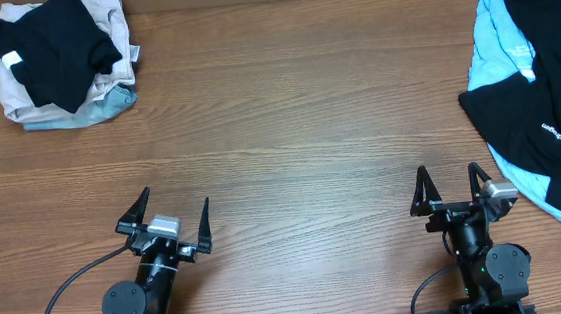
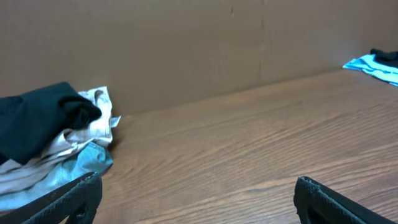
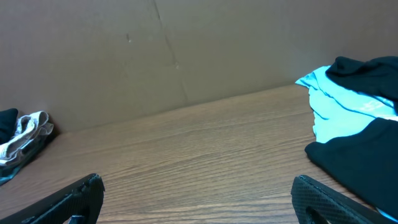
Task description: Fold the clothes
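Black clothes, left claw splayed, right claw splayed

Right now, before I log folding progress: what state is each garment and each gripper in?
left gripper: open, holding nothing
right gripper: open, holding nothing
beige garment: bunched, far left
plain black garment: crumpled on top of it
logo black garment: spread unfolded, far right
light blue garment: unfolded, partly under the logo one

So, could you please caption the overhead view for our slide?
Left arm and right arm idle, fingers open, at a wooden table; clothes pile far left, loose black and blue garments right.
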`<state>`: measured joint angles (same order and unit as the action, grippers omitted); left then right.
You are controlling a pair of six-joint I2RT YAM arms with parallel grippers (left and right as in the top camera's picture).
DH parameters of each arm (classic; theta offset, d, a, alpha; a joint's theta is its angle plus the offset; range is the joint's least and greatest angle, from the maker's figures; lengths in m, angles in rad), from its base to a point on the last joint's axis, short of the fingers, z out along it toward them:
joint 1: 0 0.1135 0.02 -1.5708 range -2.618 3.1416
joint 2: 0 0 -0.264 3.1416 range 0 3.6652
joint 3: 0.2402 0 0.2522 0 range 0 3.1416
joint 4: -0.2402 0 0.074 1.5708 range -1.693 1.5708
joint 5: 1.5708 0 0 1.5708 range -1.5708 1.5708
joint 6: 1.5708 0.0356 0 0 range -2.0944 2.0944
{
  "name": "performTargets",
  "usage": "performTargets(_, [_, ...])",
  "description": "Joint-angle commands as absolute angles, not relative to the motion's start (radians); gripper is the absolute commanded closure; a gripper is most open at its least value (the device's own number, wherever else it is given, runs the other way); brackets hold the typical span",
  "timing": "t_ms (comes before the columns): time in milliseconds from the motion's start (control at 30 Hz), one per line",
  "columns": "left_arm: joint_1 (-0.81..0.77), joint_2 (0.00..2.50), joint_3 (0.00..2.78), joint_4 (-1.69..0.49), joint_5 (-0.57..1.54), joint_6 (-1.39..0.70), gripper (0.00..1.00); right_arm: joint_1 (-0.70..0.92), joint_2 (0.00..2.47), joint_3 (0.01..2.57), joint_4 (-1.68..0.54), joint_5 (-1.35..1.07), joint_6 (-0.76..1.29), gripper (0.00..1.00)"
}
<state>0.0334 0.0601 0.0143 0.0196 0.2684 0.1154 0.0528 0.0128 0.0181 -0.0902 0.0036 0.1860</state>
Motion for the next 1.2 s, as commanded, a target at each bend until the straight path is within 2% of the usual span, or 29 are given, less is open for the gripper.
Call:
performTargets(0, [0.043,0.024,0.005,-0.018,0.258,0.135,0.00,0.049,0.003,0.008,-0.084,-0.002,0.182,0.00])
performTargets(1167, [0.046,0.004,0.005,-0.053,0.244,0.127,0.00,0.049,0.003,0.008,-0.084,-0.002,0.182,0.00])
